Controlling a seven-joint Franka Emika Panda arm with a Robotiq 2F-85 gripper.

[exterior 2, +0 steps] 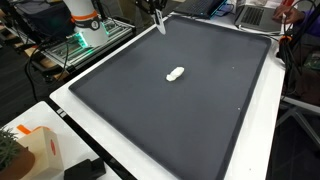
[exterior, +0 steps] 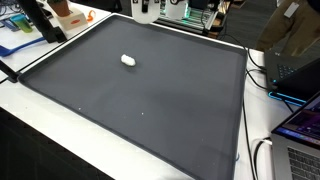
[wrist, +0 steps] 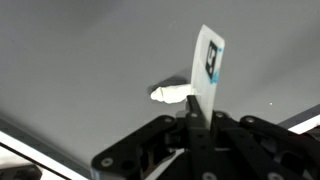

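Observation:
My gripper (wrist: 192, 112) is shut on the upper end of a thin white card (wrist: 207, 62) with a blue and black mark, held upright. Beyond the card in the wrist view, a small white lump (wrist: 168, 95) lies on the dark grey mat (wrist: 80, 60). In both exterior views the lump (exterior: 128, 60) (exterior 2: 175, 73) lies alone on the mat (exterior: 150, 115) (exterior 2: 190, 125), well apart from the gripper. In an exterior view the gripper (exterior 2: 158, 14) hangs over the mat's far edge with the card (exterior 2: 162, 27) pointing down, above the surface.
The mat lies on a white table (exterior 2: 75, 110). Laptops (exterior: 300, 135) and cables (exterior: 262, 150) sit beside one edge. An orange and white box (exterior 2: 35, 150) stands near a corner. The robot base (exterior 2: 85, 22) is behind the far edge.

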